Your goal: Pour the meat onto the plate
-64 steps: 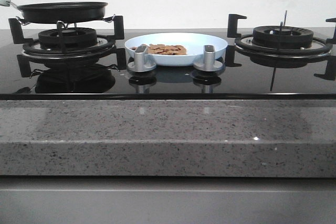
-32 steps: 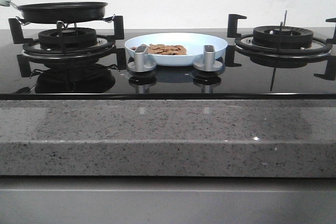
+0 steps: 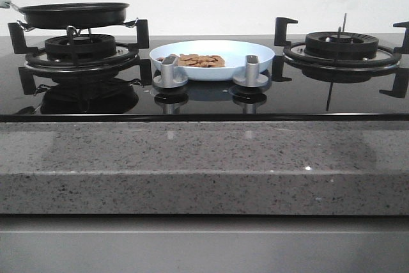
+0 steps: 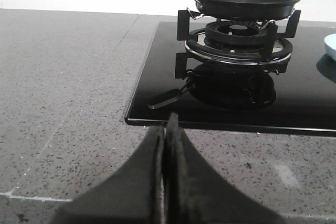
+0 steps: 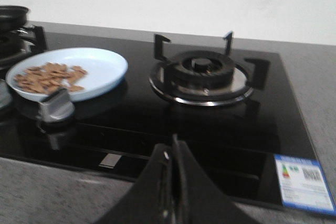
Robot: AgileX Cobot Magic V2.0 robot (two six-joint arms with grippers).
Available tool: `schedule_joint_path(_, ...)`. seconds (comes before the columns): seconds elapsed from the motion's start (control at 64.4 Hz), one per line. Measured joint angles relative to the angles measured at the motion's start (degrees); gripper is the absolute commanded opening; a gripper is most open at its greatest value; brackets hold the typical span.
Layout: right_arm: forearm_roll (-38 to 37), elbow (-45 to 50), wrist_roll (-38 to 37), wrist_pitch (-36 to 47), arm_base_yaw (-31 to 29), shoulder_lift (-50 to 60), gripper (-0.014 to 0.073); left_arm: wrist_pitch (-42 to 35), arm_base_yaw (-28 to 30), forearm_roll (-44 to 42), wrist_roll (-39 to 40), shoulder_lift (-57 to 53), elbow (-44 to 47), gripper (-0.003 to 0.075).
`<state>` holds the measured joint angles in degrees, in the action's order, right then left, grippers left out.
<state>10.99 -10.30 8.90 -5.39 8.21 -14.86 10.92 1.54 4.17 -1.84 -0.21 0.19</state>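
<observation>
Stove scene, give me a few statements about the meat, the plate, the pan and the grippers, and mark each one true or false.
1. The meat lies on the plate. True.
2. The pan sits on the right burner. False: it sits on the left burner; the right burner is bare.
3. The left gripper is shut and holds nothing. True.
4. The right gripper grips the plate. False: it is shut, apart from the plate, over the stove's front edge.
5. The plate stands behind the two knobs, between the burners. True.
</observation>
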Motion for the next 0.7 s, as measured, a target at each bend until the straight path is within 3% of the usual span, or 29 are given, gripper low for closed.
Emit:
schedule_joint_path(0.233,-1.2,11.3,-5.3,2.8,-3.8,11.2,-0.0060,0.0,0.0,0.0,0.0,0.0,0.0,-0.0020)
schedule_joint_path(0.699,-2.7,11.8,-6.4,-1.5,-4.6,15.5,-0.0060,-0.1,0.0,0.0,0.0,0.0,0.0,-0.0020)
